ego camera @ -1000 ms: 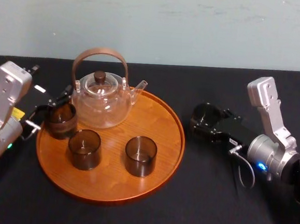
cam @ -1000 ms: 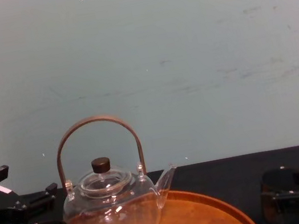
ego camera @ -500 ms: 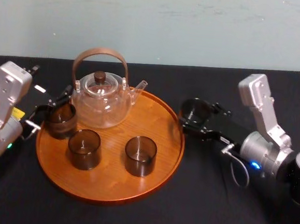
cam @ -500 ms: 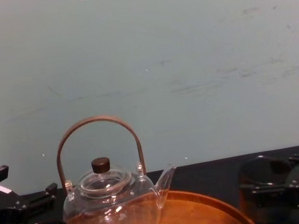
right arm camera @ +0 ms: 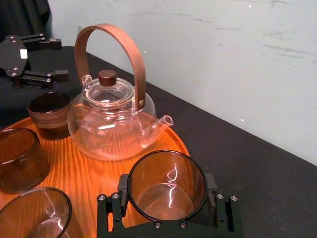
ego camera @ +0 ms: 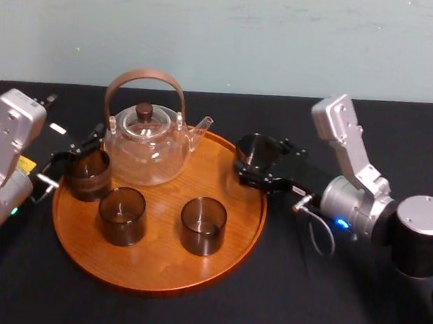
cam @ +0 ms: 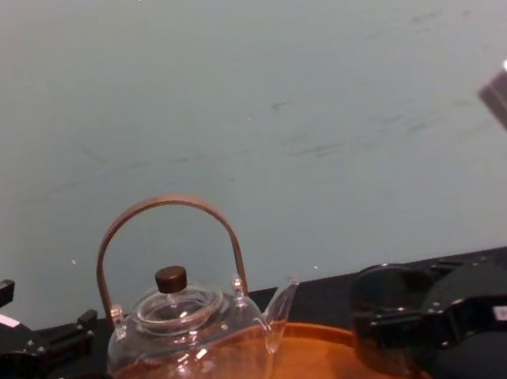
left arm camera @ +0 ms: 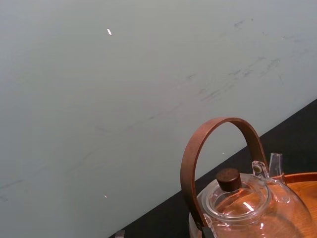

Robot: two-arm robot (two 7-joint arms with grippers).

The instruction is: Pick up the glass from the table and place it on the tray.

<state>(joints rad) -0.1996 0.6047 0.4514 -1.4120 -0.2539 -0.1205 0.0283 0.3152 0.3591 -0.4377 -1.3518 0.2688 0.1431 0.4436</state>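
The right gripper (ego camera: 263, 168) is pinched around a dark glass (ego camera: 254, 151), holding it upright over the far right rim of the round wooden tray (ego camera: 155, 275). The glass is close to the spout of a clear teapot (ego camera: 146, 147) that stands at the tray's far side. The black fingers hide the base of the glass, so it cannot be told whether it touches the wood or hangs just above it. Bare wood lies open on the tray's right side, between the spout, the rim and the nearer of two other glasses (ego camera: 202, 225) standing toward the tray's front. The black table (ego camera: 303, 296) is bare to the right of the tray and in front of it. At the tray's left edge stands a banded cup (ego camera: 88, 173). The left gripper (ego camera: 73, 149) rests just outside the tray, beside that cup, with its fingers spread and nothing between them. Whether it touches the cup is hard to make out. The chest view cuts off the tray's front and the lower parts of the glasses there.
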